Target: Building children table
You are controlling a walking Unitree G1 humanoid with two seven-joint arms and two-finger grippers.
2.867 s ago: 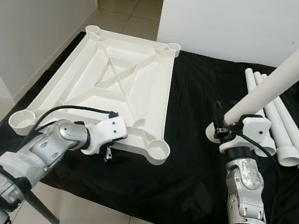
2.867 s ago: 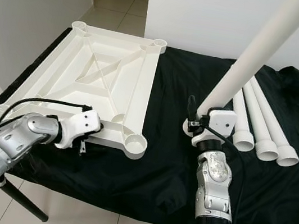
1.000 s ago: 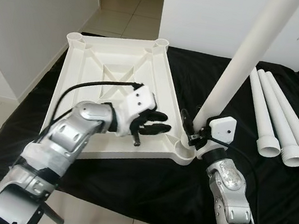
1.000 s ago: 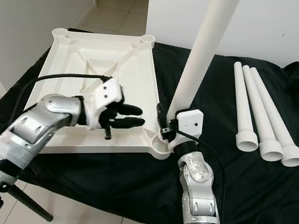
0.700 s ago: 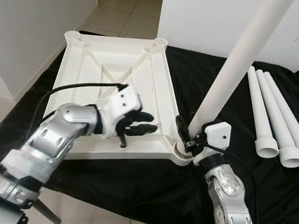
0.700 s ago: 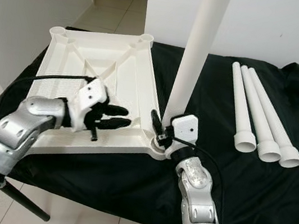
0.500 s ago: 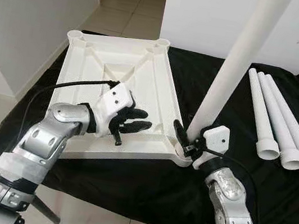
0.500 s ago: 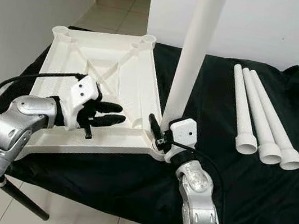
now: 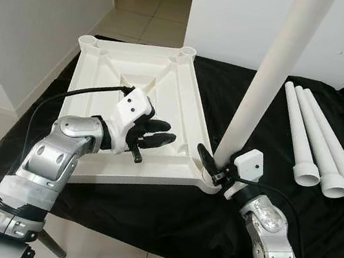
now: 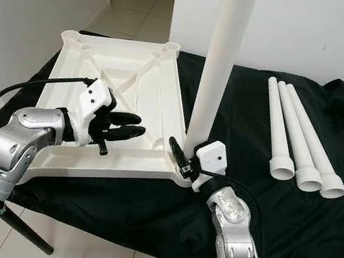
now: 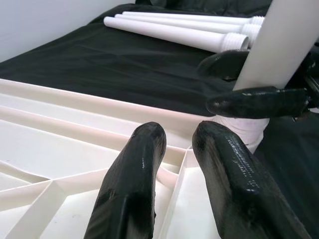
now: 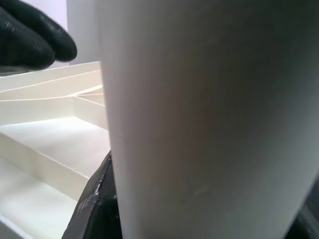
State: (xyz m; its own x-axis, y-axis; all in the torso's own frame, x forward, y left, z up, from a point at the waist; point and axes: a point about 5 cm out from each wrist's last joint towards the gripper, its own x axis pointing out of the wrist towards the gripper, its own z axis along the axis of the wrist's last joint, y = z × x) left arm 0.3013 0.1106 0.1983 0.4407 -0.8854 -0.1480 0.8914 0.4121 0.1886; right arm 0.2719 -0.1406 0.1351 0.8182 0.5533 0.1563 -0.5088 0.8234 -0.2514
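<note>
1. The white ribbed plastic tabletop [image 9: 140,91] lies upside down on the black-draped worktop [image 9: 229,95], its round leg sockets facing up.
2. The right tool [image 9: 213,168] pinches the long white plastic tube leg [image 9: 269,72] near its base, holding it almost upright with its foot at the near right corner socket [image 9: 210,182].
3. The left tool [image 9: 158,133] hovers over the ribs close to that corner, fingers [image 11: 134,184] slightly apart and gripping nothing.
4. Three spare white tube legs [image 9: 322,153] lie side by side on the cloth, well apart from the tabletop.
5. Risk: the leg leans a little, so it may jam or cross-thread if driven in off-axis.
6. Risk: with nothing pinning the tabletop, a push or twist could slide it toward the worktop's near edge.
</note>
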